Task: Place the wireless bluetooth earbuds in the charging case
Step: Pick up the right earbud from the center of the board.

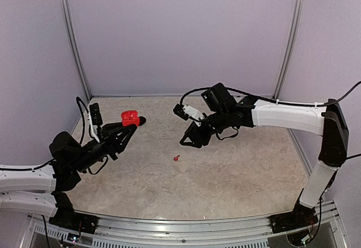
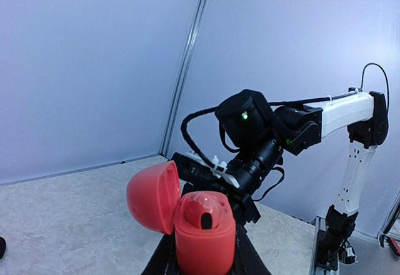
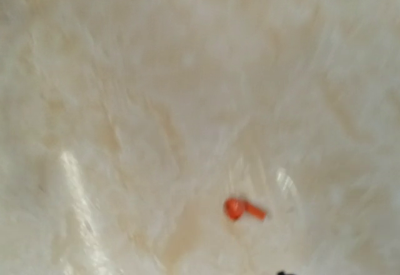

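Top external: left hand (image 1: pixel 131 123) is clamped on the red charging case (image 1: pixel 130 116) at far left of the surface (image 1: pixel 237 169). The right hand (image 1: pixel 190 137) hangs near, but apart from, a red earbud (image 1: pixel 176 158) lying loose mid-surface, and its fingers are partly open. Left wrist: the case sits upright between the fingers (image 2: pixel 250 259) with its lid swung open to the left; right wrist: the blurred earbud lies on the surface.

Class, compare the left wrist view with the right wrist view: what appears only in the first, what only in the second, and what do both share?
Only the left wrist view shows the red charging case, lid open and raised above the table, with the right arm behind it. Only the right wrist view shows a loose red earbud lying on the table, blurred. Both show the marbled beige table.
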You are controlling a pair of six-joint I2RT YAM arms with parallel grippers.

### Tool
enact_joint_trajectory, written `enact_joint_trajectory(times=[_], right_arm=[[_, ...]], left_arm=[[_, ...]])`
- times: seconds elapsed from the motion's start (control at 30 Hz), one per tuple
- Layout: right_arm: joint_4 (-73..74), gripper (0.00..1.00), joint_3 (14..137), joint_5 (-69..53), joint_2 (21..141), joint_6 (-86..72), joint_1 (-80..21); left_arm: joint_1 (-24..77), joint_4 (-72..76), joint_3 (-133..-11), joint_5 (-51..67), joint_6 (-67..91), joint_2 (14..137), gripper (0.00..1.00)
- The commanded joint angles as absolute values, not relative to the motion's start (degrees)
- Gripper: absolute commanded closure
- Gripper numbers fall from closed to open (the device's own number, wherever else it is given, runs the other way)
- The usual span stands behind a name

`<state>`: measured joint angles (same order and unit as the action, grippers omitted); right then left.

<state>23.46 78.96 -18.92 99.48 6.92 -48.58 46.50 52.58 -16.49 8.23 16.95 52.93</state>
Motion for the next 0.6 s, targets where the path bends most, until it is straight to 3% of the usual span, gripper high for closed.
enact_joint_trajectory(times=[0.0, 0.27, 0.57], right_arm=[[22.4, 0.48, 80.5, -19.3, 102.2, 3.7, -49.9], [21.4, 0.50, 83.6, -18.8, 111.7, 11.3, -51.8], [27.4, 0.51, 95.5, -22.0, 123.3, 15.3, -49.5]], left_arm=[[45.7, 52.2, -15.0, 6.2, 18.5, 51.0, 1.00], [45.6, 53.5, -14.4, 7.0, 18.6, 51.2, 1.00], [45.5, 53.0, -14.3, 7.0, 18.5, 50.2, 1.00]])
